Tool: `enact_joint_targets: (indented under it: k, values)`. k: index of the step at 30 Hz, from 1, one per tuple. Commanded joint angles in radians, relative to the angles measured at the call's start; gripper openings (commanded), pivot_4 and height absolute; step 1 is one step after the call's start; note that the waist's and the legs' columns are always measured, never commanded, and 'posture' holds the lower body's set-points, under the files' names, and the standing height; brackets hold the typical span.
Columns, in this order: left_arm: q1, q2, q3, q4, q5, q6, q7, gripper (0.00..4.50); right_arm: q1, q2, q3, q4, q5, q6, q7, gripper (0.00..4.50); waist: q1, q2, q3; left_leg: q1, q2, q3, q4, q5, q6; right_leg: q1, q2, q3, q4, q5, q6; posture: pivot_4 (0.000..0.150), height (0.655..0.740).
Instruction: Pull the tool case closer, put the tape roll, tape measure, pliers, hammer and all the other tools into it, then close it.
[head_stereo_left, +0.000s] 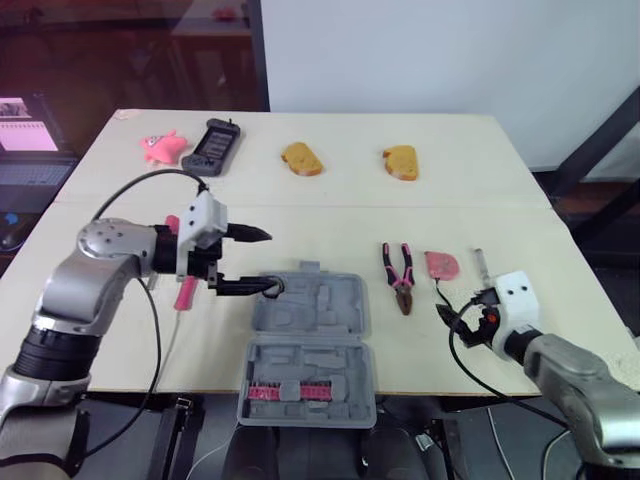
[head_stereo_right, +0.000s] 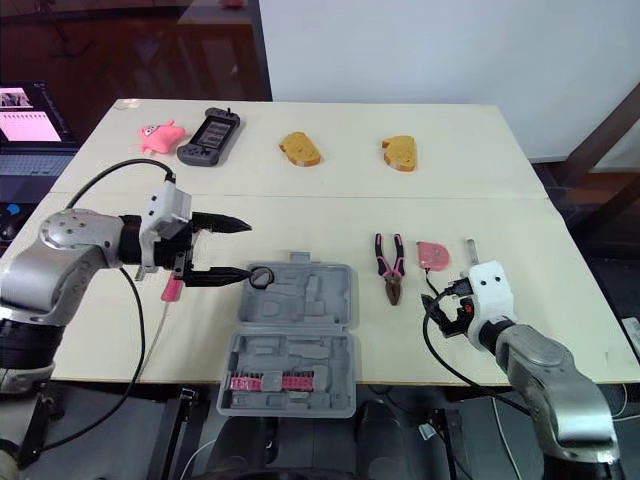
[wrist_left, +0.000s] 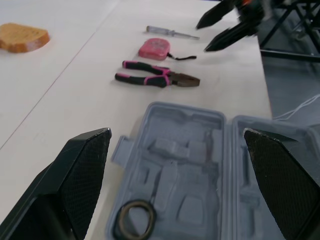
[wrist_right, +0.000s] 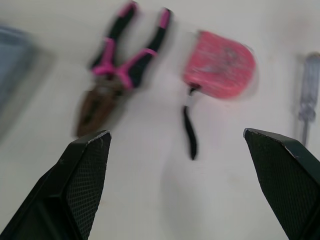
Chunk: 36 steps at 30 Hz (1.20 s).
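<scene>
The left gripper (head_stereo_left: 268, 260) is hovering with its fingers spread wide at the left end of the open grey tool case (head_stereo_left: 310, 340). The tape roll (head_stereo_left: 271, 285) is lying in the tray just by its lower fingertip, resting on its own, so the spread looks like a release. The right gripper (wrist_right: 175, 135), equally spread, is facing the pink tape measure (wrist_right: 220, 65) just ahead, with the pliers (wrist_right: 117, 75) ahead beside it, probably lining up a pick.
</scene>
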Motion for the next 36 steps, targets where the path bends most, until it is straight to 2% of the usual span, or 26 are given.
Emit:
enact_joint_targets:
  k: [1, 7, 10, 11, 26, 29, 34, 36]
  values:
    - [0.02, 0.016, 0.036, -0.054, 0.0, 0.002, 0.032, 4.45, -0.057, 0.02, 0.025, 0.078, -0.038, -0.037, -0.008, 4.5, 0.001, 0.0, 0.0, 0.0, 0.0, 0.0, 0.0, 0.0, 0.0, 0.0, 0.0, 0.0, 0.0, 0.001, 0.001, 0.15, 0.7207]
    - [0.048, 0.028, 0.052, -0.075, 0.001, 0.003, 0.067, 4.45, -0.119, 0.048, 0.073, 0.184, -0.07, -0.074, 0.009, 4.5, 0.004, 0.0, 0.0, 0.0, 0.0, 0.0, 0.0, 0.0, 0.0, 0.0, 0.0, 0.0, 0.0, 0.001, 0.002, 0.15, 0.7207]
    - [0.067, 0.035, 0.057, -0.091, -0.003, 0.012, 0.082, 4.5, -0.136, 0.061, 0.083, 0.228, -0.088, -0.086, -0.003, 3.71, 0.003, 0.0, 0.0, 0.0, 0.0, 0.0, 0.0, 0.0, 0.0, 0.0, 0.0, 0.0, 0.0, 0.001, 0.002, 0.15, 0.7207]
    - [0.079, 0.042, 0.065, -0.102, -0.012, 0.023, 0.085, 4.5, -0.144, 0.064, 0.091, 0.251, -0.101, -0.093, -0.007, 3.26, 0.003, 0.0, 0.0, 0.0, 0.0, 0.0, 0.0, 0.0, 0.0, 0.0, 0.0, 0.0, 0.0, 0.001, 0.002, 0.15, 0.7207]
    - [0.111, 0.057, 0.089, -0.151, -0.025, 0.057, 0.116, 4.5, -0.215, 0.103, 0.094, 0.374, -0.129, -0.142, 0.034, 3.26, 0.001, 0.0, 0.0, 0.0, 0.0, 0.0, 0.0, 0.0, 0.0, 0.0, 0.0, 0.0, 0.0, 0.001, 0.002, 0.15, 0.7207]
    - [0.119, 0.061, 0.094, -0.147, -0.021, 0.052, 0.113, 4.5, -0.22, 0.107, 0.097, 0.4, -0.136, -0.156, 0.038, 2.44, -0.001, 0.0, 0.0, 0.0, 0.0, 0.0, 0.0, 0.0, 0.0, 0.0, 0.0, 0.0, 0.0, 0.001, 0.002, 0.15, 0.7207]
    - [0.114, 0.054, 0.088, -0.151, -0.023, 0.06, 0.119, 4.5, -0.227, 0.131, 0.097, 0.429, -0.139, -0.185, 0.036, 0.05, 0.001, 0.0, 0.0, 0.0, 0.0, 0.0, 0.0, 0.0, 0.0, 0.0, 0.0, 0.0, 0.0, 0.001, 0.002, 0.15, 0.7207]
    - [0.115, 0.051, 0.085, -0.152, -0.023, 0.061, 0.121, 4.5, -0.223, 0.137, 0.098, 0.44, -0.144, -0.199, 0.035, 0.05, 0.001, 0.0, 0.0, 0.0, 0.0, 0.0, 0.0, 0.0, 0.0, 0.0, 0.0, 0.0, 0.0, 0.001, 0.002, 0.15, 0.7207]
